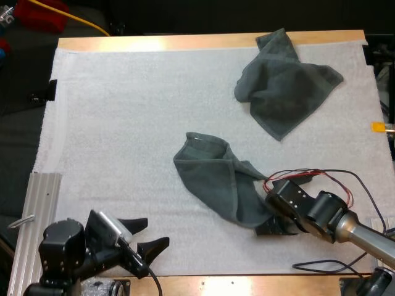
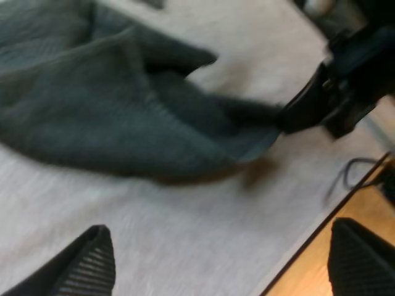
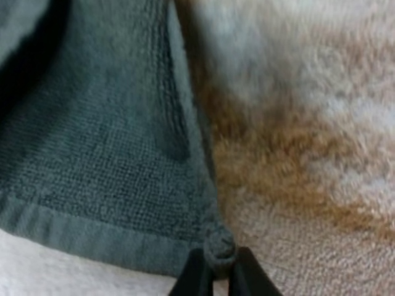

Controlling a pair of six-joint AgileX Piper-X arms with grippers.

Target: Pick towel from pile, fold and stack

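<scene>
In the high view the near towel (image 1: 216,176) lies loosely bunched just right of the frame's centre on the white mat (image 1: 123,123). Its long axis runs from upper left down to lower right. The right gripper (image 1: 270,227) sits at the lower-right end of that axis, closed on the towel's corner. The left gripper (image 1: 148,235) hovers at the lower left of the frame over bare mat, with its fingers spread wide and nothing between them. The towel lies up and to the right of it, apart from it. I judge that its free upper-left end is the one the left arm could reach more readily. A second, crumpled far towel (image 1: 284,86) rests at the upper right, well apart from the first, near the wooden table (image 1: 185,42) edge. The mat between and to the left of the towels gives room to spread cloth. In the left wrist view the two ribbed fingertips (image 2: 92,259) stand far apart above the mat. Beyond them the near towel tapers toward the right gripper, which seems to have its corner, though that is hard to confirm from here. In the right wrist view the fingers are pinched narrow on the hemmed corner of the near towel, and the cloth fans away from them across the mat.
</scene>
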